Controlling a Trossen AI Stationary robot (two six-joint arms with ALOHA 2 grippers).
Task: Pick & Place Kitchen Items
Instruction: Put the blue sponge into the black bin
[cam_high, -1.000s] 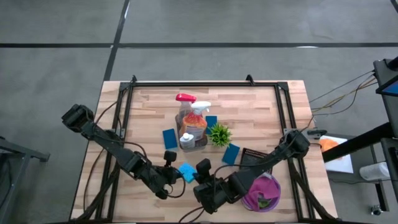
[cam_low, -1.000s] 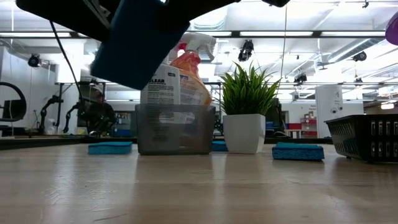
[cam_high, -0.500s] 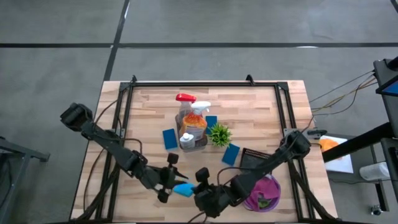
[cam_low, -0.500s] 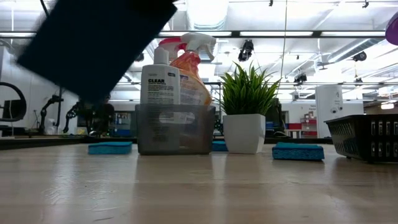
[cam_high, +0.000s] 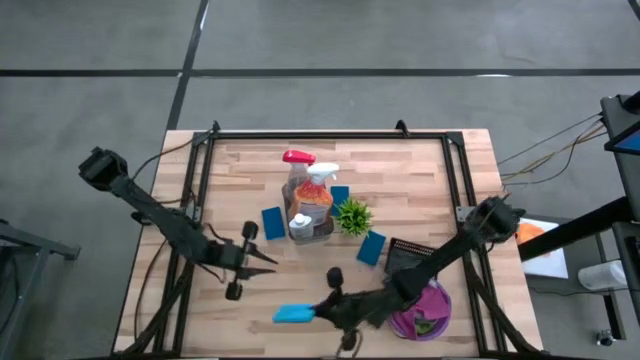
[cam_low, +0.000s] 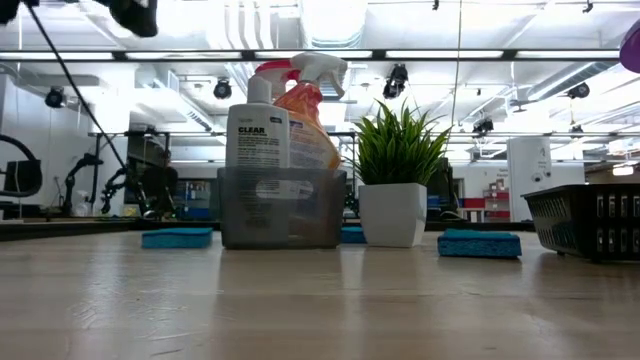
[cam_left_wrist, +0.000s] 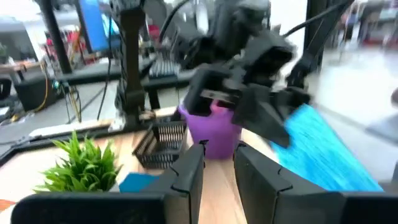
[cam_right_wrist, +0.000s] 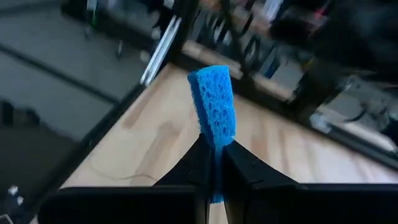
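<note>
Sponge (cam_right_wrist: 214, 102), porous blue slab, stands pinched edge-on in the right gripper (cam_right_wrist: 214, 163) over the wooden worktop (cam_high: 400, 170). Left gripper (cam_high: 262, 263) hangs nearby, fingers slightly apart, empty.

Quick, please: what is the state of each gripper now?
Left gripper: open, holding nothing.
Right gripper: shut on the blue sponge.

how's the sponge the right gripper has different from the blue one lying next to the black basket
The held sponge is off the table, pinched on edge in the shut right gripper near the front edge; the sponge by the basket lies flat on the wood, untouched. The held one sits in front of the caddy, the other beside the plant and black basket. Both are blue rectangles.
</note>
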